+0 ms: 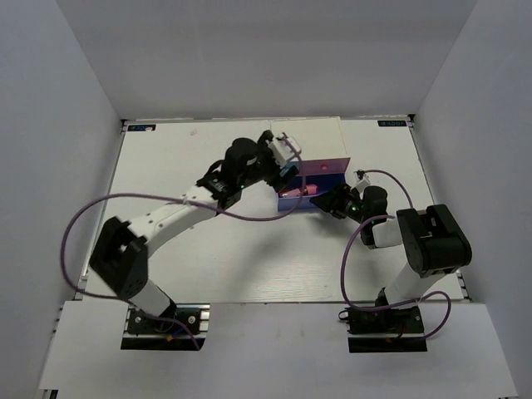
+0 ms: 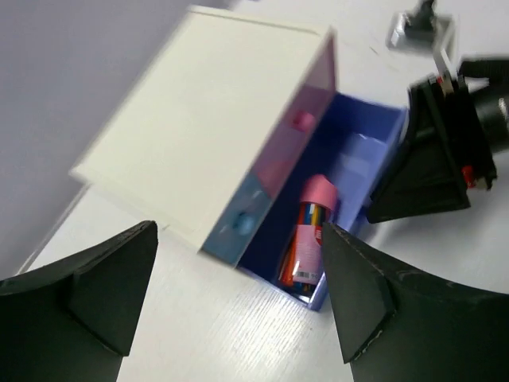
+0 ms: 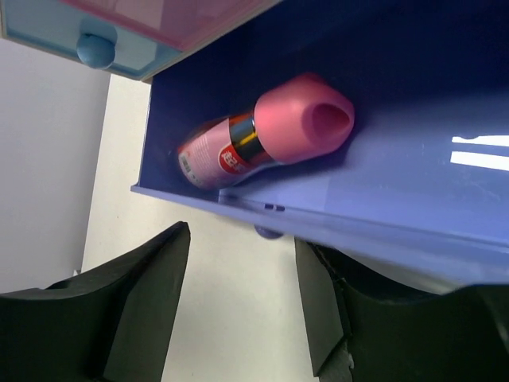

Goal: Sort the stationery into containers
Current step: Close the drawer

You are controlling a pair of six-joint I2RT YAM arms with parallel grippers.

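Currently: left gripper (image 2: 238, 227), fingers spread wide, holding nothing, above the white drawer box (image 2: 199, 119). Right gripper (image 3: 241, 235), fingers apart, empty, at the near wall of the pulled-out blue-violet drawer (image 3: 382, 215), just short of its knob (image 3: 266, 232). Pink oblong item (image 3: 262, 139) lying on its side inside that drawer, below the light-blue drawer (image 3: 48, 32).

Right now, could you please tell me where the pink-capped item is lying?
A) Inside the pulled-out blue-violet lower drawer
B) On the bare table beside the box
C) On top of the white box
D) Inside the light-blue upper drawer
A: both wrist views show the pink-capped item lying on its side on the floor of the open blue-violet lower drawer.
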